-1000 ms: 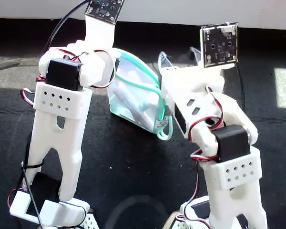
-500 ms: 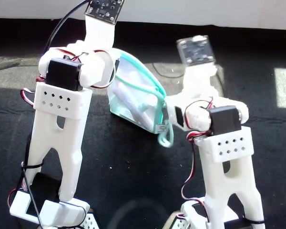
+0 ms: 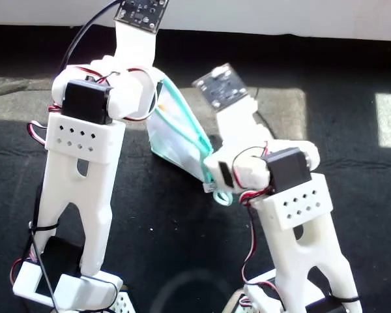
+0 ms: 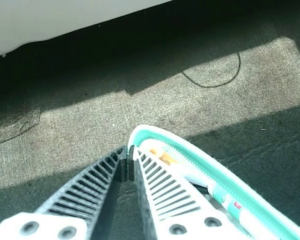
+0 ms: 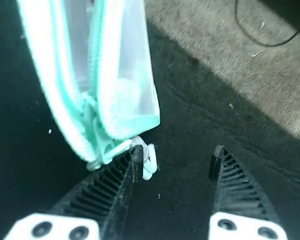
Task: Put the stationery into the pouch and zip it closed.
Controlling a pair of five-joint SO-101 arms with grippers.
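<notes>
A see-through pouch (image 3: 177, 138) with a mint-green zipper hangs tilted between the two arms above the dark table. My left gripper (image 4: 128, 161) is shut on the pouch's upper corner (image 4: 140, 137); pens (image 4: 225, 200) lie inside the pouch (image 4: 200, 165). My right gripper (image 5: 176, 156) is open at the pouch's lower corner (image 5: 125, 80). One fingertip (image 5: 136, 152) touches the small white tag beside the green zipper pull (image 5: 102, 150), and the other stands apart over bare table. In the high view the right gripper (image 3: 215, 182) sits against that low corner.
A dark mat (image 3: 163, 235) covers the table, with sunlit patches (image 3: 283, 111) behind the arms. A thin wire loop (image 4: 212, 75) lies on the lit patch (image 5: 270, 30). A pale wall (image 3: 280, 16) runs along the back.
The right arm has swung left and down from beside the pouch to its lower corner. The pouch now hangs narrower and more edge-on. The left arm has kept still.
</notes>
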